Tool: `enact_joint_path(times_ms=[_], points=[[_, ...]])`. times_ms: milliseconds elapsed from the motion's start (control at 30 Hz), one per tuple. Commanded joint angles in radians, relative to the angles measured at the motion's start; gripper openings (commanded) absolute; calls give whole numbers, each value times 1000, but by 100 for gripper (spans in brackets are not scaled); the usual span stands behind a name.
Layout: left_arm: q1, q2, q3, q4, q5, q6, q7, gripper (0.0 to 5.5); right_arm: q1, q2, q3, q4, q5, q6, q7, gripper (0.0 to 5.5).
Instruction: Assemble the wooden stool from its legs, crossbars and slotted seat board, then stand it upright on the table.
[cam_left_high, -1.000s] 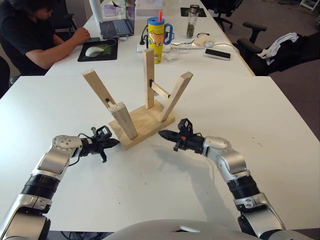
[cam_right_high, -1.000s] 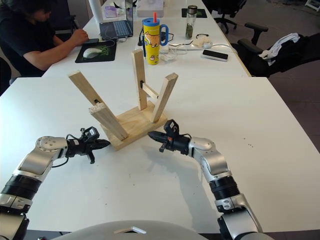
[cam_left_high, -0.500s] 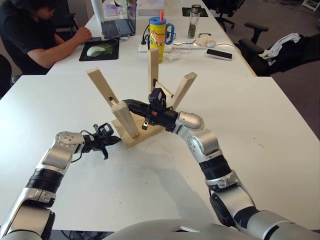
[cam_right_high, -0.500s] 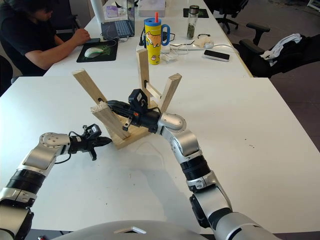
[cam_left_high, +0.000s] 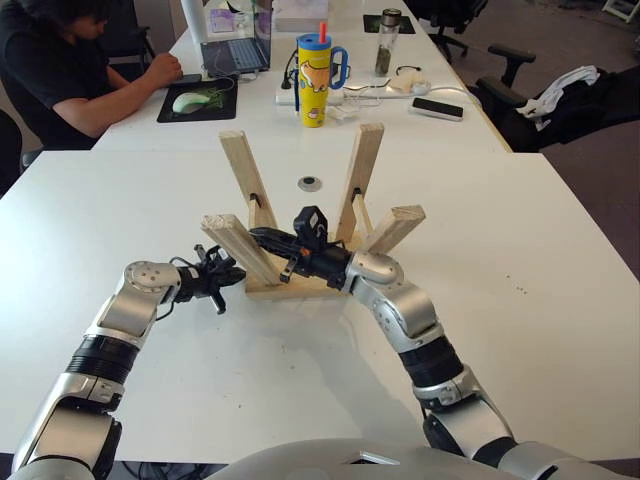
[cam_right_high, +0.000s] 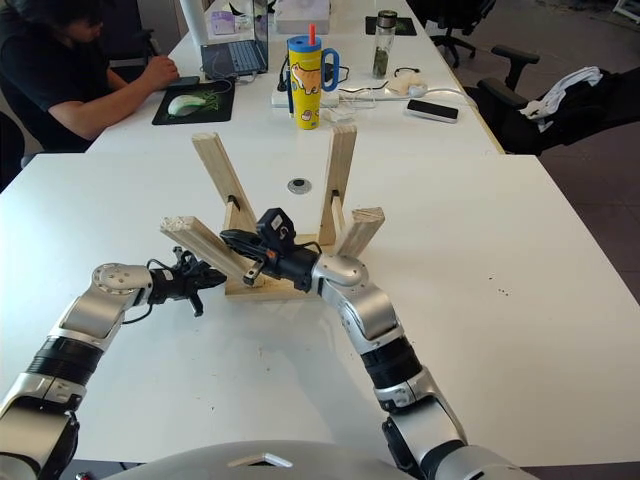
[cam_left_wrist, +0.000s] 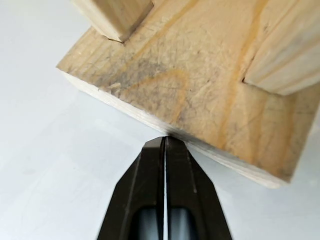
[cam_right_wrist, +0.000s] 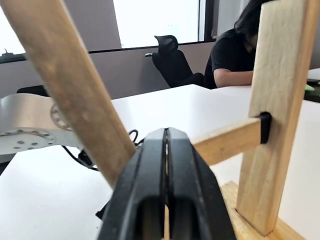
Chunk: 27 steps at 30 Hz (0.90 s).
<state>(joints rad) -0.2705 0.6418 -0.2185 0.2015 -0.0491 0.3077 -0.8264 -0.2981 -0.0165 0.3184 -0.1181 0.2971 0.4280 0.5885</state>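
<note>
White bench (cam_left_high: 520, 300) carries the wooden stool (cam_left_high: 363, 175) upside down near its middle: the seat board (cam_left_wrist: 200, 90) lies flat on the surface and four legs splay upward from it. The far left leg (cam_left_high: 246, 178) rises tall, the near left leg (cam_left_high: 238, 248) leans out toward the robot's left, and the near right leg (cam_left_high: 396, 227) leans out to the right. A crossbar (cam_right_wrist: 225, 142) sits in a dark slot in one leg. The right end effector (cam_left_high: 256, 234) reaches in between the legs well above the board, fingers pressed together on nothing, tips beside the near left leg. The left end effector (cam_left_wrist: 164, 142) lies low over the bench, fingers together, tips touching the board's edge.
</note>
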Motion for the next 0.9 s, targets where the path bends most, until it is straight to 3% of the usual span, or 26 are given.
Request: enact_joint_path(times_ms=[33,233,367,600,733,900], points=[[117,-66,91,-52,67,77,260,3,148,-72,-18,-150,8,106,-57,0],[306,-144,164,-210,91,118,455,3,288,-186,-39,-227,12,171,-55,0],[442,-156,157,-337,70,161,447,3,438,-286,-99,-305,36,198,-38,0],[495,-197,116,-451,61,187,456,3,499,-256,-323,-193,-54,53,-263,0],[441,-226,66,-408,86,212,465,3,409,-224,-280,-59,-161,12,-364,0],[403,-242,-7,-396,93,228,431,3,355,-162,-212,12,-179,-19,-354,0]])
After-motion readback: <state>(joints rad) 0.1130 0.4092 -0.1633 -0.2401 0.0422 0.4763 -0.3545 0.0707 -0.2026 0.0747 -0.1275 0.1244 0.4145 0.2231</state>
